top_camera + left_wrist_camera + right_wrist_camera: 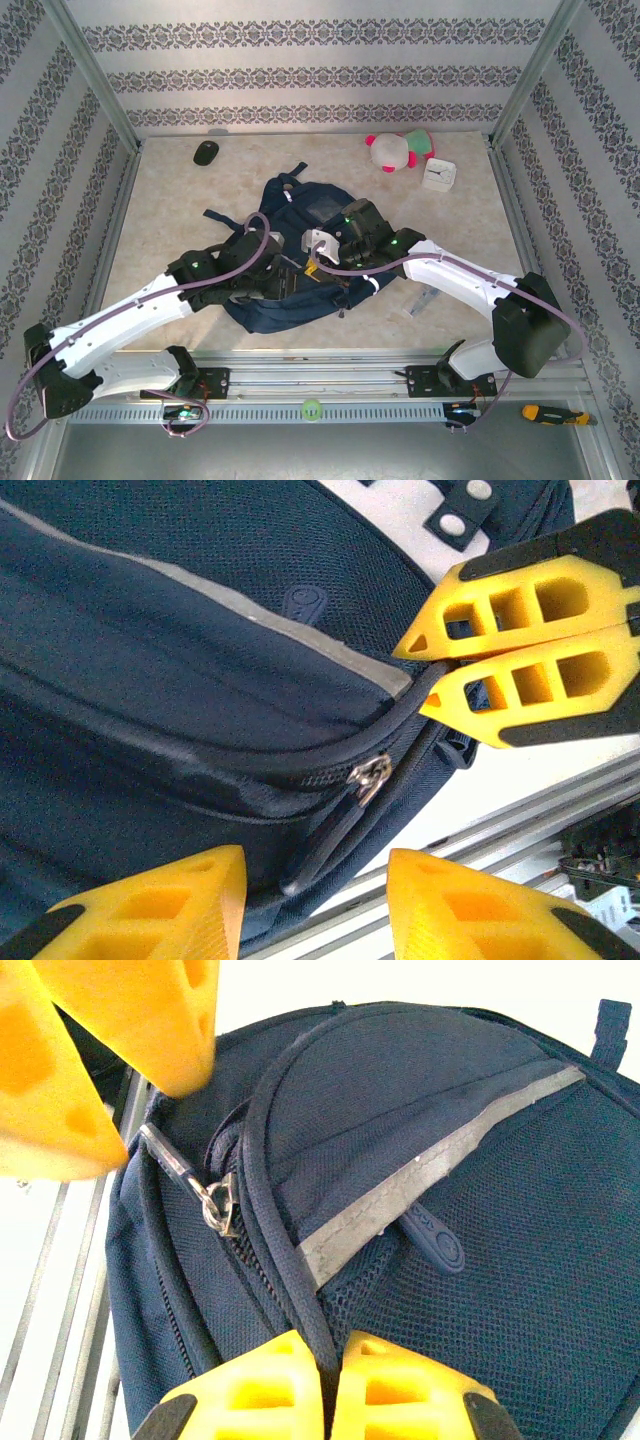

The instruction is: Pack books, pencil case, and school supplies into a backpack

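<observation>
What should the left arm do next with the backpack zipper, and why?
Probably ease the left gripper forward and close on the metal zipper pull: its fingers stand open on either side of the pull's tip, while the right gripper pinches the piping of the navy blue fabric backpack.

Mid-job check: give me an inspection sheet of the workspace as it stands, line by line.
Surface: beige marbled table, no spills seen.
Job's things: backpack lying mid-table; zipper pull at its near corner.
Clutter: black mouse, plush toy and white clock at the far edge; slim grey piece right of the backpack, too small to identify; screwdriver and green ring on the near rail.
Grippers: left gripper open, fingers either side of the zipper pull's cord; right gripper shut on the backpack's piping.
Cables: purple cables looped along both arms.
Surroundings: patterned walls, metal frame.
</observation>
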Controlling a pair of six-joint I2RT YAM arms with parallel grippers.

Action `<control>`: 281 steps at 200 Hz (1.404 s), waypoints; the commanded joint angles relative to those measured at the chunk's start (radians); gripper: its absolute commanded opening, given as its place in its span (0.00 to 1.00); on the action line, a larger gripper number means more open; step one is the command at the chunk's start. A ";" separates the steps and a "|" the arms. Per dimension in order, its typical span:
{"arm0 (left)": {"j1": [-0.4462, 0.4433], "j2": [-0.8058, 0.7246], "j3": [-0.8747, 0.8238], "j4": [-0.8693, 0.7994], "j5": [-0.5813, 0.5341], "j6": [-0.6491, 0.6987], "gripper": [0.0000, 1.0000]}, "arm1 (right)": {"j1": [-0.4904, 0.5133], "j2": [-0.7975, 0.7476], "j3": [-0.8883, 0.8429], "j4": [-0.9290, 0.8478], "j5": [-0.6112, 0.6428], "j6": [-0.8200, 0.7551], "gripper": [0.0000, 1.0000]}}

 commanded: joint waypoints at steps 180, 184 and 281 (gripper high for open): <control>0.059 -0.135 -0.110 -0.121 -0.131 0.049 0.00 | -0.125 -0.109 -0.028 -0.098 -0.159 -0.144 0.00; 0.064 -0.143 -0.121 -0.121 -0.132 0.051 0.00 | -0.127 -0.113 -0.031 -0.103 -0.161 -0.156 0.00; 0.124 -0.116 -0.276 0.297 0.210 0.249 0.00 | 0.015 -0.255 -0.029 -0.161 0.063 -0.086 0.49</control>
